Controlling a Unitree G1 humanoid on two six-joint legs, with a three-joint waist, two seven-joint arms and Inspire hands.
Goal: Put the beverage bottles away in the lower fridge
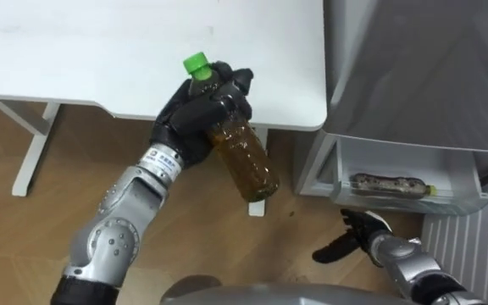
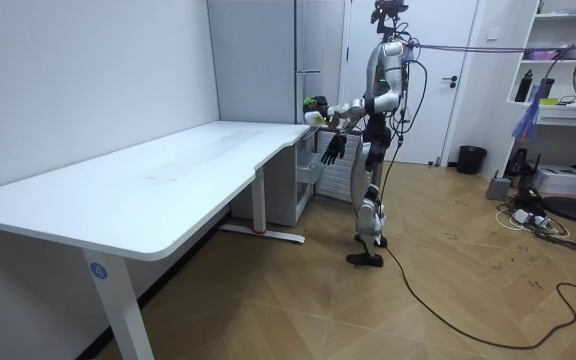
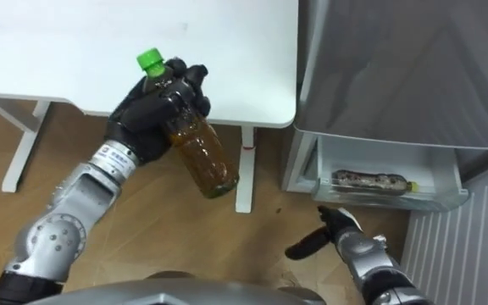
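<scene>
Robot stands before the tall grey fridge [image 1: 422,68], at the end of the white tabletop [image 1: 100,51] that runs up beside it.

Left hand [image 1: 185,119]: black fingers curled round a clear plastic bottle of amber drink with a green cap [image 1: 246,159]. The grip sits on the upper half, just below the cap. Bottle is tilted, cap away from the fridge and base toward it, held in the air over the tabletop's edge, well apart from the fridge.

Fridge's lower part is open: a pale shelf with a clear front [image 1: 396,203]. On it, a second bottle with a mottled brown wrap [image 1: 390,183] lies on its side.

Right hand [image 1: 356,240]: low, just in front of that shelf and below it, fingers loose and spread, holding nothing.
</scene>
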